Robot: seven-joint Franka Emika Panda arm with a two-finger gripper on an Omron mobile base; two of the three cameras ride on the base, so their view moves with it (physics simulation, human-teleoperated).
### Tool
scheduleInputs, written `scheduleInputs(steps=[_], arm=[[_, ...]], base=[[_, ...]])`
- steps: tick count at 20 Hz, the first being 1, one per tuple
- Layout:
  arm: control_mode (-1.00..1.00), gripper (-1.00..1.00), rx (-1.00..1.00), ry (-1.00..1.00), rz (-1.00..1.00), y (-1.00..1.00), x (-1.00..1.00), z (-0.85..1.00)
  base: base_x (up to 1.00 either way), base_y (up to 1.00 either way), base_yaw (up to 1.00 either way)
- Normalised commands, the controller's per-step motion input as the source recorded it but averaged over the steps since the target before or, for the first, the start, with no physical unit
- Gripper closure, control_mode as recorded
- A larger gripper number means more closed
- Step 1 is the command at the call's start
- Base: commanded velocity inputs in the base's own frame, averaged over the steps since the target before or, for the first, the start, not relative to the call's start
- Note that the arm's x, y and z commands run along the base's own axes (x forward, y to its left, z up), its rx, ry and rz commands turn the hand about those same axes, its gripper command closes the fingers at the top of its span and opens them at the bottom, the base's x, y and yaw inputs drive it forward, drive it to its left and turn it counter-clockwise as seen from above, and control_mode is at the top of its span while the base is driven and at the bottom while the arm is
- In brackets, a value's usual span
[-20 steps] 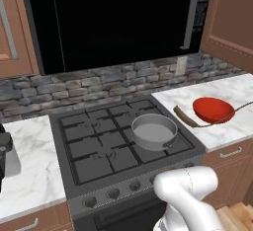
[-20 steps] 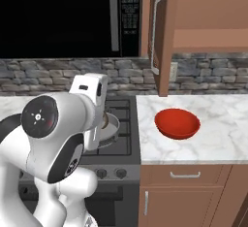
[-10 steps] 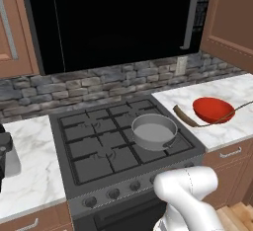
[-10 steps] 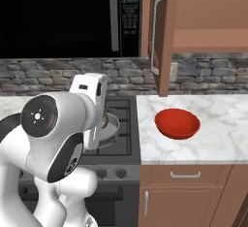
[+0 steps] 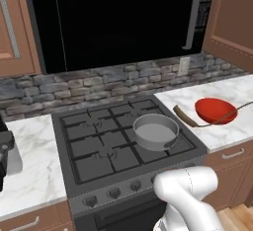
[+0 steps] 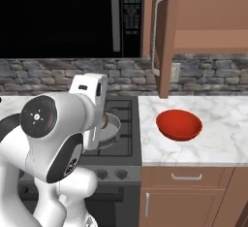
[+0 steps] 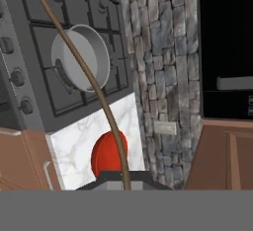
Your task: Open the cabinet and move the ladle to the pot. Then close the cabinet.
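Above the stove: ladle (image 7: 94, 84), handle clamped in fully closed jaws, carried toward pot (image 7: 81, 57); cabinet (image 6: 162, 37) door ajar, awaiting closure.

No readable text anywhere; microwave (image 6: 72, 17) control panel (image 6: 131, 8) markings too small, blurred to read.

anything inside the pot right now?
No. The pot on the stove shows only its bare pale interior. In the hand view the ladle handle crosses in front of the pot, hiding a thin strip of it; the scoop is not in that frame.
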Motion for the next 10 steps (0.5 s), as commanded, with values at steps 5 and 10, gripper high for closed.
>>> scheduleInputs(steps=[5, 10], arm=[[1.00, 1.00, 0.00, 0.00, 0.00, 0.00, 0.00, 0.00], [-1.00, 1.00, -0.04, -0.06, 0.01, 0.30, 0.00, -0.05]], base=[[0.18, 0.00, 0.16], [0.02, 0.00, 0.02]])
